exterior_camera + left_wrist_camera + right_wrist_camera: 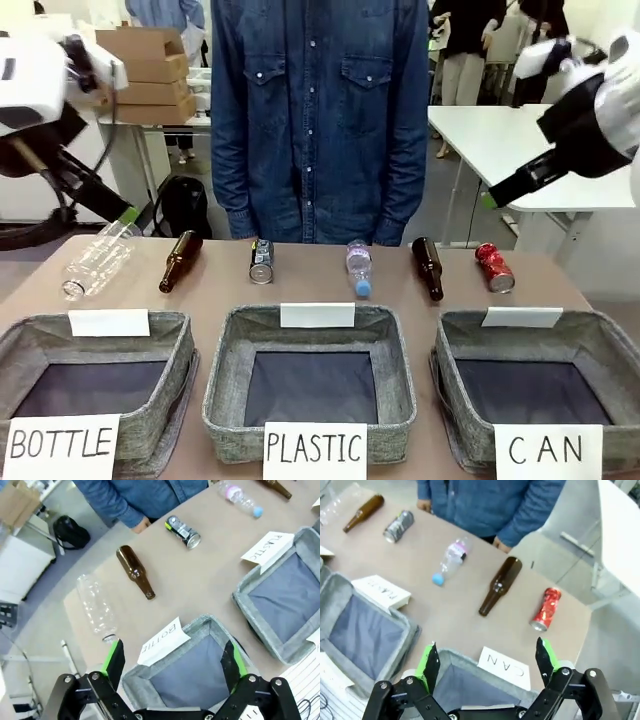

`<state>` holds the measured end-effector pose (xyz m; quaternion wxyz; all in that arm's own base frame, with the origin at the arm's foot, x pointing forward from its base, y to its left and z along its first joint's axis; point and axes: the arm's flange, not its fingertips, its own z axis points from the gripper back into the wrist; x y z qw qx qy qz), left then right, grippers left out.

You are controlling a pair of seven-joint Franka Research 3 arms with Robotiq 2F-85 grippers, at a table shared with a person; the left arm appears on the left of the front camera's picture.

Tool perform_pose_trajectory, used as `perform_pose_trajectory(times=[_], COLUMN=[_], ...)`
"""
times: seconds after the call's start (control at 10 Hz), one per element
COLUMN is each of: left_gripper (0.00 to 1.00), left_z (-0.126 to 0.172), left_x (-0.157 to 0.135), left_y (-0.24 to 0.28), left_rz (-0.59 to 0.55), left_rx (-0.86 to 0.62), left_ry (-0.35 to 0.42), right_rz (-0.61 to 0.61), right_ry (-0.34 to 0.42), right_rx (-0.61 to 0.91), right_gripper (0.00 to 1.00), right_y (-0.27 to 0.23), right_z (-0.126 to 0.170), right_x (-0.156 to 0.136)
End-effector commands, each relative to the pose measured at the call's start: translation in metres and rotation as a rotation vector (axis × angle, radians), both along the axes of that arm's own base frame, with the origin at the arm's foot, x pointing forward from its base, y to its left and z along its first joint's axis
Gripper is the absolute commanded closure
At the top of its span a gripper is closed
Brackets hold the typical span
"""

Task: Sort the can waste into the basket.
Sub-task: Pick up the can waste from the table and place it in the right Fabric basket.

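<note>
At the tabletop's (310,288) far side, the red can (494,267) and dark can (261,260) lie unsorted. Left tool (174,652) and right tool (487,652) hover wide open, empty. Likely next: right tool descends on the red can behind the CAN basket (592,323).

The left arm (30,85) is raised at the left side with the left gripper (174,656) slanting down and inward, fingers spread wide and empty, and the right arm (600,105) mirrors it at the right, the right gripper (487,654) likewise spread wide and empty.
</note>
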<state>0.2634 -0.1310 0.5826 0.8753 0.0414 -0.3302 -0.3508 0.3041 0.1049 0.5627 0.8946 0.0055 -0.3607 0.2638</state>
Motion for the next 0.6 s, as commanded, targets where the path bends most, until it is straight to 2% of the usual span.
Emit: perform_pose_trajectory(times=[0.0,0.1,0.2,0.3,0.4,0.5], left_gripper=[0.0,0.0,0.0,0.0,0.0,0.0], left_z=[-0.022,0.0,-0.002,-0.003,-0.01,-0.02], left_x=[0.029,0.0,0.004,0.011,0.022,0.033], left_y=[-0.002,0.0,0.013,0.034,0.057,0.077], left_rz=[0.029,0.0,-0.032,-0.12,-0.259,-0.256], left_rx=[-0.022,0.0,-0.087,-0.293,-0.583,-0.818], left_ry=[0.042,0.0,0.112,0.218,0.321,0.389], right_rz=[0.001,0.057,0.079,0.065,0.162,0.273], right_ry=[-0.036,0.0,0.064,0.221,0.386,0.499], right_rx=[0.009,0.05,0.174,0.406,0.621,0.827], right_gripper=[0.0,0.0,0.0,0.0,0.0,0.0], right_y=[-0.002,-0.003,-0.014,-0.027,-0.043,-0.063], right_z=[0.013,0.005,0.005,0.009,0.007,0.001], right_x=[-0.009,-0.01,-0.01,-0.008,-0.006,0.0])
